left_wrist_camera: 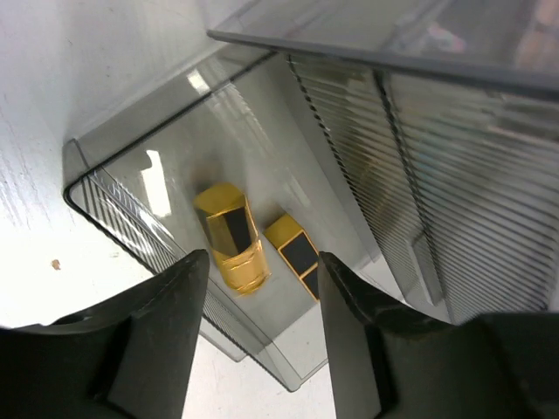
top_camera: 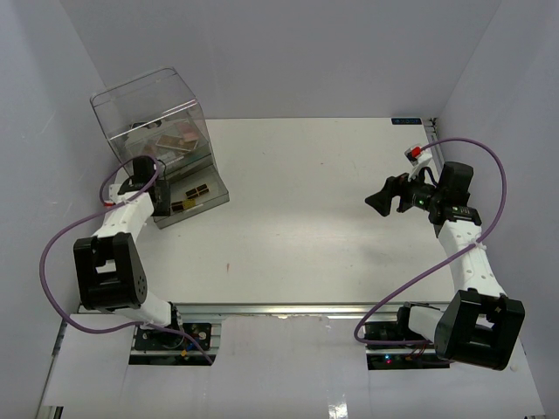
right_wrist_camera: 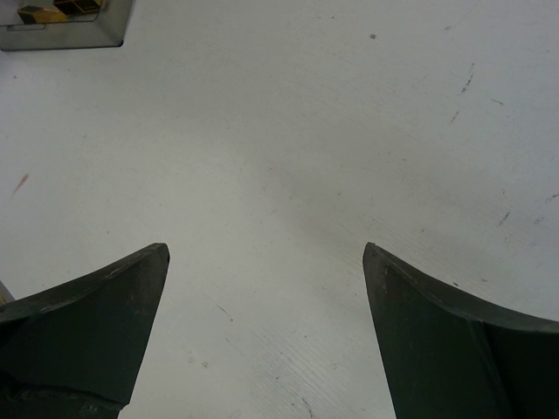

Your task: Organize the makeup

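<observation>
Two lipstick tubes [left_wrist_camera: 231,240] in clear tray [left_wrist_camera: 122,214], left pincer [left_wrist_camera: 262,271] parted, empty, right pincer [right_wrist_camera: 266,253] spread wide

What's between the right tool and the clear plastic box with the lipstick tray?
Nothing: only bare white table separates the right tool from the big clear plastic box, seen in the top view.

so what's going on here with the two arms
The left gripper hangs open over the front tray of the clear plastic box, where two black-and-gold lipstick tubes lie side by side. The right gripper is open too, holding nothing, out over the white table.
</observation>
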Controlling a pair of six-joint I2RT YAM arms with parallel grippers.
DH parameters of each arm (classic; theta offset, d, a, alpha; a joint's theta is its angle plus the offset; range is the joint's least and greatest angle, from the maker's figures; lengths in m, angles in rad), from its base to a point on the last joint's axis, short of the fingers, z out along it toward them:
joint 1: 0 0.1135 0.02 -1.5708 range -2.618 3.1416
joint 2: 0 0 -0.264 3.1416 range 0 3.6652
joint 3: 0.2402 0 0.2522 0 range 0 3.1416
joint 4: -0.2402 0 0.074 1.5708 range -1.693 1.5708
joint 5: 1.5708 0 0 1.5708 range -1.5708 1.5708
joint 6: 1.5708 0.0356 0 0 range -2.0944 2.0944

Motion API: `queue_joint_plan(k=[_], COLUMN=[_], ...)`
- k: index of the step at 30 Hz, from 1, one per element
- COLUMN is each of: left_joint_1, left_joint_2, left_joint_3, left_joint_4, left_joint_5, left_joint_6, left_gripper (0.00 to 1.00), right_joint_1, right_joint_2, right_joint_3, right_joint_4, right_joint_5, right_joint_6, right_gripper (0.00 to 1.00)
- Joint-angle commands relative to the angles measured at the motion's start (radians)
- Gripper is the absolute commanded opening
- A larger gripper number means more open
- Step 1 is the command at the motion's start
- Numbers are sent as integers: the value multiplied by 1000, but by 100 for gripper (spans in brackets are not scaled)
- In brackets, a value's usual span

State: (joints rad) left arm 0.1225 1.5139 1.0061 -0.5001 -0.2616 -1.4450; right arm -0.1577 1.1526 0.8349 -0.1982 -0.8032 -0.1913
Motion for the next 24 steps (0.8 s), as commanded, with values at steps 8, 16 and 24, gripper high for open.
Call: queue_joint_plan(k=[8,16,24], left_joint_1=[19,9,-220], left_joint_2=[-129,-192,19], left_joint_3=[-53,-209,40], left_joint_4=[221,629,152], left_joint_5=[173,931,721], left_joint_6=[199,755,1225], left_gripper=[69,26,6], right_joint_1=[-6,-6,-5], right_joint_2=[-27,-44,-46], right_joint_3=[-12,-38,-58], right_joint_4=[27,16,23], right_joint_5=[-70,-257,-384], right_joint_6=[-52,-161,-230], right_gripper=[98,90,48])
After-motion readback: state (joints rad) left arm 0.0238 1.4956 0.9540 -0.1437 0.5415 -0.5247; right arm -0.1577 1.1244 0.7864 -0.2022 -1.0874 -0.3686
